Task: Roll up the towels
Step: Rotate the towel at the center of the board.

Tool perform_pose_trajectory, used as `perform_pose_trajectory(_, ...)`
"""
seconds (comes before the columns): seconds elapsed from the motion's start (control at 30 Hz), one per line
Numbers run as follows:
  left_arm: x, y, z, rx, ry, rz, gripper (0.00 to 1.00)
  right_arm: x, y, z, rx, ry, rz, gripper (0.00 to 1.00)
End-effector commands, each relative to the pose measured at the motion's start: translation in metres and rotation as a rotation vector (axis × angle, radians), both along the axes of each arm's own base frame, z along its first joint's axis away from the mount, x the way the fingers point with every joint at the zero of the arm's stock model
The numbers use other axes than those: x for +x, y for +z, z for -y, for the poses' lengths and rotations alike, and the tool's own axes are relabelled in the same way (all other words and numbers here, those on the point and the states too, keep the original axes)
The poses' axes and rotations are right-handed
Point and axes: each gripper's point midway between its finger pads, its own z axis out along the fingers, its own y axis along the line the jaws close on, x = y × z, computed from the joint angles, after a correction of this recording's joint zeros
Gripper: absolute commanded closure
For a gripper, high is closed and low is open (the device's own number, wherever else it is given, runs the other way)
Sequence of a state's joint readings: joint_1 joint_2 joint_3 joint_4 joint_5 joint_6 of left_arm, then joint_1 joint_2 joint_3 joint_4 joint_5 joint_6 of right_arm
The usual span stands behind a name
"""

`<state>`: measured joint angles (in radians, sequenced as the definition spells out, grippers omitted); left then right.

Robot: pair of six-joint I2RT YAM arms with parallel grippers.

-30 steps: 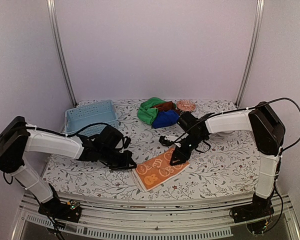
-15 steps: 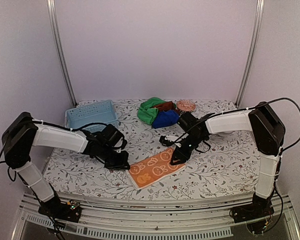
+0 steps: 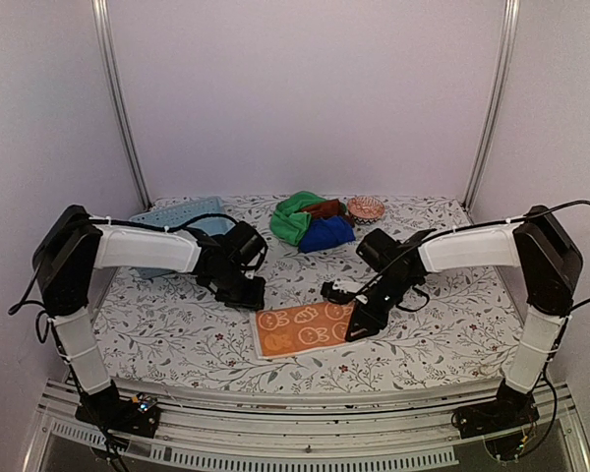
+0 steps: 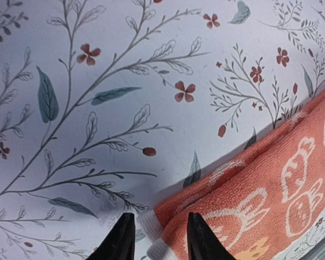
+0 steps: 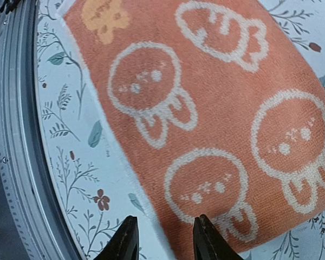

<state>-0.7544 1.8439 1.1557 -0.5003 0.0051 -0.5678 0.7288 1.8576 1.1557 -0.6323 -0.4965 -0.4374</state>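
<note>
Sitting at the far left of the flower-printed table (image 3: 452, 339), the light blue basket (image 3: 173, 212) is mostly covered by the left arm, so what it holds cannot be told. The small round bowl (image 3: 366, 207) stands at the far edge, just right of a heap of towels, and its inside is too small to read. In that heap the green towel (image 3: 292, 218) lies on the left, the deep blue towel (image 3: 325, 235) at the near right and the rust-brown towel (image 3: 324, 206) behind them, all touching. The orange towel (image 3: 303, 327), printed with cream figures, lies flat and spread out near the front edge, well apart from the heap and between the two arms. The left gripper (image 3: 248, 295) hangs low at the towel's far left corner; its wrist view shows the jaws parted around nothing, with the white-hemmed corner of the orange towel (image 4: 244, 200) lying on the table below the gap in the left gripper (image 4: 158, 238). The right gripper (image 3: 360, 324) sits at the towel's right end, and the right gripper (image 5: 163, 238) likewise has its jaws apart, poised over the edge of the orange towel (image 5: 206, 124) without clasping it.
</note>
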Motion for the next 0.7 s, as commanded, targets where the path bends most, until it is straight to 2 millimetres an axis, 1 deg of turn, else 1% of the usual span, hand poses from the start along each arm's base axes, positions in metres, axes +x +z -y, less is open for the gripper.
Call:
perform_pose_trajectory(0.0, 0.008, 0.028, -0.013, 0.061, 0.000, 0.068, 0.62, -0.005, 0.046, -0.007, 0.099, 0.032, 0.041, 0.64)
perform_pose_trajectory(0.07, 0.001, 0.043, -0.004, 0.022, -0.023, 0.097, 0.60, 0.015, 0.065, -0.004, 0.127, -0.003, 0.100, 0.63)
perform_pose_trajectory(0.1, -0.004, 0.049, 0.002, -0.002, -0.039, 0.106, 0.60, 0.022, 0.067, 0.001, 0.126, -0.024, 0.111, 0.62)
perform_pose_trajectory(0.13, -0.010, 0.054, 0.009, -0.033, -0.058, 0.110, 0.60, 0.036, 0.077, 0.001, 0.139, -0.045, 0.146, 0.61)
perform_pose_trajectory(0.17, -0.018, 0.057, 0.016, -0.066, -0.079, 0.100, 0.60, 0.047, 0.083, 0.002, 0.143, -0.065, 0.174, 0.59)
perform_pose_trajectory(0.2, -0.025, 0.057, 0.023, -0.094, -0.093, 0.087, 0.61, 0.058, 0.087, 0.005, 0.139, -0.090, 0.202, 0.52)
perform_pose_trajectory(0.23, -0.033, 0.057, 0.029, -0.125, -0.103, 0.073, 0.62, 0.069, 0.089, 0.007, 0.127, -0.115, 0.241, 0.33)
perform_pose_trajectory(0.27, -0.040, 0.057, 0.035, -0.153, -0.113, 0.059, 0.64, 0.080, 0.091, 0.008, 0.119, -0.137, 0.278, 0.07)
perform_pose_trajectory(0.3, -0.045, 0.054, 0.040, -0.177, -0.117, 0.045, 0.67, 0.088, 0.094, 0.008, 0.127, -0.155, 0.299, 0.00)
perform_pose_trajectory(0.37, -0.057, 0.047, 0.048, -0.227, -0.130, 0.007, 0.76, 0.101, 0.099, 0.006, 0.156, -0.173, 0.334, 0.01)
perform_pose_trajectory(0.4, -0.063, 0.041, 0.050, -0.242, -0.131, -0.016, 0.81, 0.104, 0.098, 0.003, 0.172, -0.171, 0.333, 0.01)
perform_pose_trajectory(0.47, -0.073, 0.031, 0.053, -0.264, -0.139, -0.045, 0.88, 0.104, 0.088, -0.004, 0.166, -0.117, 0.298, 0.00)
perform_pose_trajectory(0.5, -0.077, 0.027, 0.053, -0.267, -0.138, -0.057, 0.91, 0.107, 0.080, -0.007, 0.149, -0.107, 0.265, 0.09)
perform_pose_trajectory(0.53, -0.080, 0.022, 0.052, -0.266, -0.137, -0.066, 0.93, 0.109, 0.073, -0.010, 0.134, -0.101, 0.241, 0.22)
perform_pose_trajectory(0.6, -0.085, 0.013, 0.049, -0.262, -0.138, -0.084, 0.95, 0.113, 0.057, -0.013, 0.103, -0.095, 0.207, 0.41)
perform_pose_trajectory(0.67, -0.087, 0.002, 0.044, -0.241, -0.135, -0.095, 0.96, 0.116, 0.041, -0.012, 0.077, -0.097, 0.189, 0.46)
